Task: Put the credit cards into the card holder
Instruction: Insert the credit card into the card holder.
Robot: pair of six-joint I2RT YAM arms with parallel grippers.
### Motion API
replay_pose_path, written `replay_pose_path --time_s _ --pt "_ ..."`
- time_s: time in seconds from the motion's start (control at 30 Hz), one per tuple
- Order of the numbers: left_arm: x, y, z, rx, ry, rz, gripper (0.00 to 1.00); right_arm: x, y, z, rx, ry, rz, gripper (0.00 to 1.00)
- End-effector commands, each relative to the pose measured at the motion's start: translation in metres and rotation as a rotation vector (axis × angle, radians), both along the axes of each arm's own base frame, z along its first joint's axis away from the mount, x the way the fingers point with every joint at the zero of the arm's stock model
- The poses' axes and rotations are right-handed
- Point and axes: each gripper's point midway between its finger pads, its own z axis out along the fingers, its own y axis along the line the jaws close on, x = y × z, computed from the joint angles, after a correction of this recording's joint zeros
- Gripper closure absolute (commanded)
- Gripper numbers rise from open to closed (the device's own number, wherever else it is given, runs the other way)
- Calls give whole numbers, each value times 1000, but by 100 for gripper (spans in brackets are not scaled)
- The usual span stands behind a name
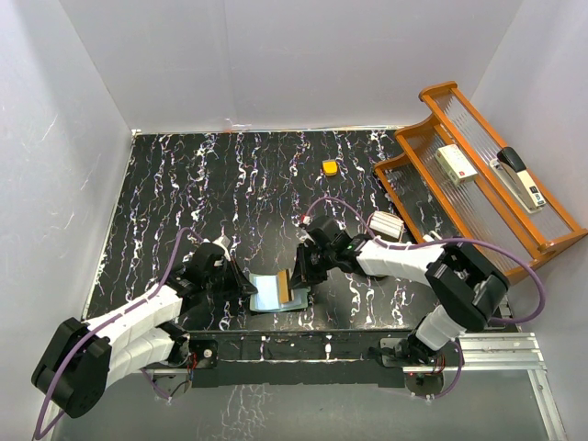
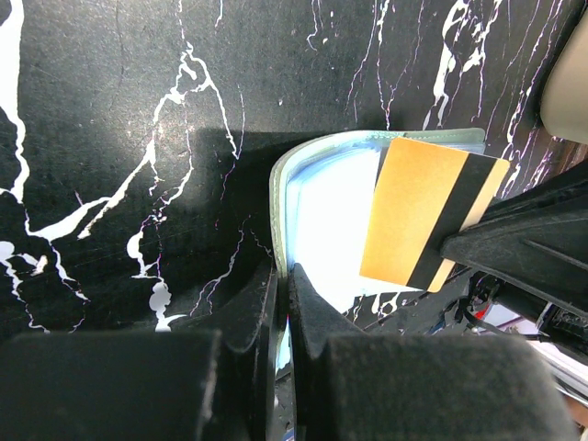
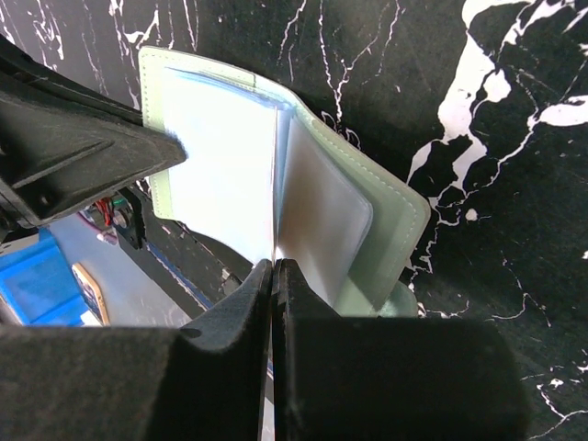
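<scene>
- The left gripper (image 2: 283, 289) was seen nearest the lens in the left wrist view. Its two dark fingers were pressed together on the edge of the card holder (image 2: 322, 207), so that the sage-green cover was pinched between them.
- The card holder was laid open on the black, white-veined table (image 1: 184, 202), near the front edge and between the two arms. Its clear inner pockets were bared.
- The right gripper (image 3: 275, 274) was clenched on a credit card (image 2: 418, 207), a yellow-tan one with a dark stripe along one side. In the right wrist view this card was shown only edge-on between the fingers.
- The credit card was held tilted over the right half of the open card holder, with its lower edge down at the pockets. Whether it had entered a pocket could not be told.
- An orange rounded block (image 1: 329, 167) was found well apart from the holder, toward the far side of the table.
- A wooden rack (image 1: 439, 90) was set at the right side of the table. A stapler (image 1: 519, 175) and a small white box (image 1: 455, 163) were kept on its tiers.
</scene>
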Motion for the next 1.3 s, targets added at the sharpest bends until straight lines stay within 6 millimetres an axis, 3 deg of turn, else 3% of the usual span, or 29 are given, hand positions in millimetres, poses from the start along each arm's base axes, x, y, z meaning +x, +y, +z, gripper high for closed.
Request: replay_pose_path --time_s 0.0,0.4,0.53,0.8,1.07,1.27 --pt "-3 5 -6 24 5 -3 99 2 10 1 57 -9 11 100" --pt "-4 5 -6 27 9 0 81 -2 7 -19 29 20 15 100" --pt "-2 7 -4 40 13 12 79 0 -10 -36 -74 20 -21 100" --pt "-4 13 9 55 -2 23 73 -3 -32 -47 -161 13 -44 100" --pt "-12 10 7 16 -1 3 100 -5 -33 -49 -162 15 -44 100" --pt "-12 6 5 -20 -9 9 100 -3 -34 -38 -163 -7 -37 100"
